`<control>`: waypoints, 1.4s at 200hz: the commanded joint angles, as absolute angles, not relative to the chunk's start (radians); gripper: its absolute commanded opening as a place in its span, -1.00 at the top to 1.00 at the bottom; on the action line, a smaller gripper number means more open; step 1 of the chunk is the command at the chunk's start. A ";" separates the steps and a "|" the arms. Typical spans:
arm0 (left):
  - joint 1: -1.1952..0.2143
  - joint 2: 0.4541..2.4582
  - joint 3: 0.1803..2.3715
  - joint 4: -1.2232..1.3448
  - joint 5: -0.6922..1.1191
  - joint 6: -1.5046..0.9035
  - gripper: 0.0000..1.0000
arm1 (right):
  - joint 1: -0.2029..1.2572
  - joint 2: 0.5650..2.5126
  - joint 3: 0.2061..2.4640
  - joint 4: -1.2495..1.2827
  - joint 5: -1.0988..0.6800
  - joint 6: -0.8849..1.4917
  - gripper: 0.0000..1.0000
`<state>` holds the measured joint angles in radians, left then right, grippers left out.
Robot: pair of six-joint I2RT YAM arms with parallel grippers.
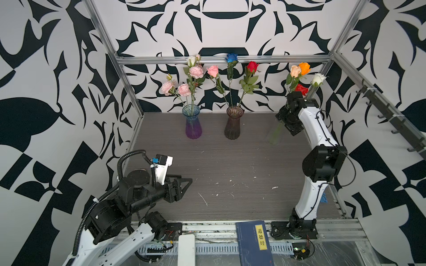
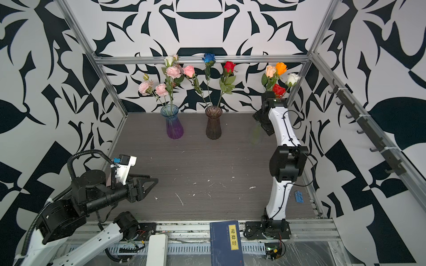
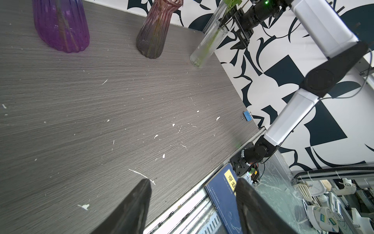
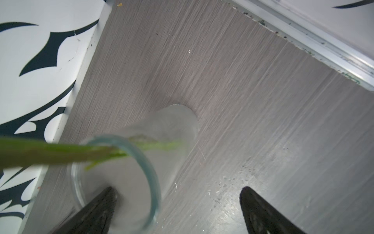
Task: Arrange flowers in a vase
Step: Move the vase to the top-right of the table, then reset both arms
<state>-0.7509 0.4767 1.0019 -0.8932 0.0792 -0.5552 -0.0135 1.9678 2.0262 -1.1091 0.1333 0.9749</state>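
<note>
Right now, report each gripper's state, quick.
Left gripper: open, holding nothing.
Right gripper: open, gripping nothing, at the mouth of the clear vase.

three ribbed glass vases stand upright in a row at the back of the table point(image 1: 230, 172). the blue-to-purple vase point(image 1: 193, 124) holds ruffled pink flowers point(image 1: 183, 89) and a white bud point(image 1: 191, 61); the smoky brown vase point(image 1: 234, 125) beside it holds a pink rose point(image 1: 212, 71), a blue rose point(image 1: 231, 57) and a red rose point(image 1: 252, 66), with stems fanned apart. the clear vase point(image 1: 275, 135), furthest right and partly hidden, holds a peach rose point(image 1: 295, 71), an orange rose point(image 1: 304, 68), a white rose point(image 1: 318, 79) and a second red rose point(image 1: 301, 89), with green stems point(image 4: 60, 152) crossing its rim.
</note>
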 commanded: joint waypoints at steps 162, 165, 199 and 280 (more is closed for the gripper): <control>-0.747 0.527 0.501 0.000 -0.412 -0.434 -0.99 | 0.011 0.610 0.433 -0.013 0.203 0.065 -1.00; -0.746 0.524 0.485 0.028 -0.432 -0.410 -0.99 | 0.011 0.599 0.416 0.000 0.208 0.048 -1.00; -0.746 0.533 0.370 0.213 -0.715 -0.158 -0.99 | 0.011 0.554 0.218 0.263 0.231 0.000 -1.00; -0.660 0.677 0.268 0.524 -0.782 0.321 -0.99 | 0.021 1.110 0.043 1.085 0.167 0.116 -1.00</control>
